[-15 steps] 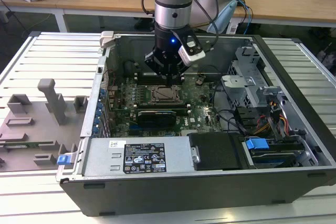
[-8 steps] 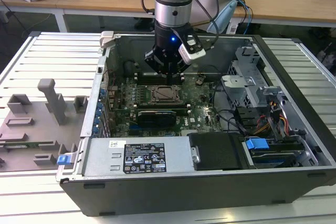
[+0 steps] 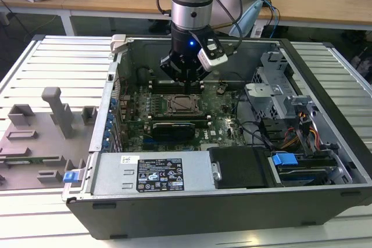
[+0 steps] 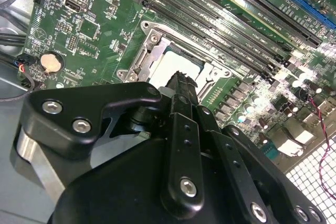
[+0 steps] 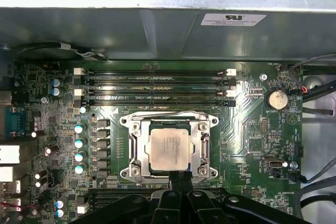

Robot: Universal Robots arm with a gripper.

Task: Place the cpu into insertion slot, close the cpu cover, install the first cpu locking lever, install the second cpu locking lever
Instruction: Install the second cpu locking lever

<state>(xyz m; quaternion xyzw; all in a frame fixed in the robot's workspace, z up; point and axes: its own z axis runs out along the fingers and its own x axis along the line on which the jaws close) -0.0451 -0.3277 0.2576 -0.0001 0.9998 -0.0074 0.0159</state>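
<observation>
The gripper (image 5: 179, 178), its tips pressed together and holding nothing, hangs just above the 6 o'clock edge of the cpu cover (image 5: 201, 148) in the first wrist view — maybe to push it — with the cpu (image 5: 169, 150) in its slot under it.

I've got an open PC case (image 3: 325, 56) on the slatted desk (image 3: 58, 68) — grey fixture blocks (image 3: 55, 111) beside it, blue-tabbed drive bay (image 3: 285, 159) inside.

cpu (image 5: 169, 149) in socket; cpu cover (image 5: 169, 125) over it | hand (image 5: 179, 176) above socket edge
</observation>
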